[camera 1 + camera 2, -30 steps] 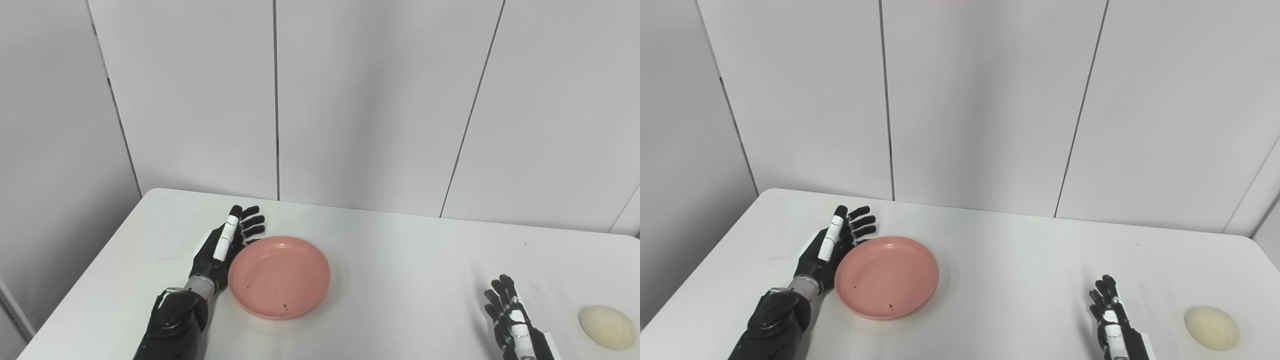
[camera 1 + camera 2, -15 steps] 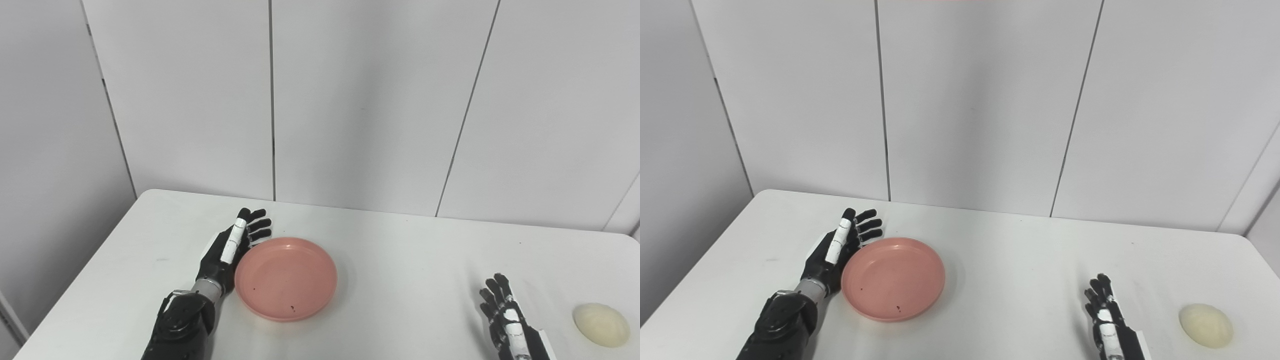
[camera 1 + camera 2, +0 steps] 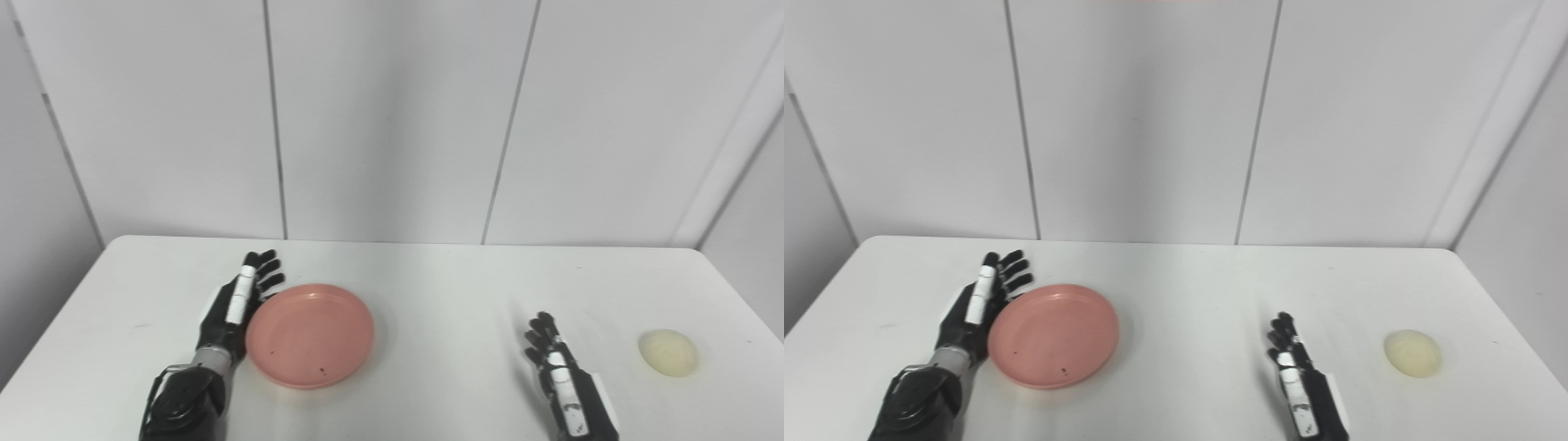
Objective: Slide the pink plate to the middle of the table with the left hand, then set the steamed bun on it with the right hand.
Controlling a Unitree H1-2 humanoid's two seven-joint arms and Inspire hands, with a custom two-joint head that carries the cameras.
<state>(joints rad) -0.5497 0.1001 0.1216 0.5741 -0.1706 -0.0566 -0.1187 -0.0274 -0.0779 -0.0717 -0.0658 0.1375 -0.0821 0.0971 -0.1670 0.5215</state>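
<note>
The pink plate (image 3: pixel 310 334) lies empty on the white table (image 3: pixel 441 288), left of the middle. My left hand (image 3: pixel 236 303) is open, held edge-on, its palm against the plate's left rim. The pale steamed bun (image 3: pixel 667 352) sits on the table at the right. My right hand (image 3: pixel 554 370) is open and empty near the front edge, left of the bun and apart from it. The same scene shows in the right eye view, with the plate (image 3: pixel 1053 335), the bun (image 3: pixel 1412 353), the left hand (image 3: pixel 977 306) and the right hand (image 3: pixel 1292 361).
Grey wall panels (image 3: pixel 392 116) stand right behind the table's far edge. The table's right edge runs close past the bun. Bare tabletop lies between the plate and my right hand.
The camera has turned to the right, so the whole picture has shifted left. My left hand stays against the plate's left rim; the plate has slid slightly right across the table.
</note>
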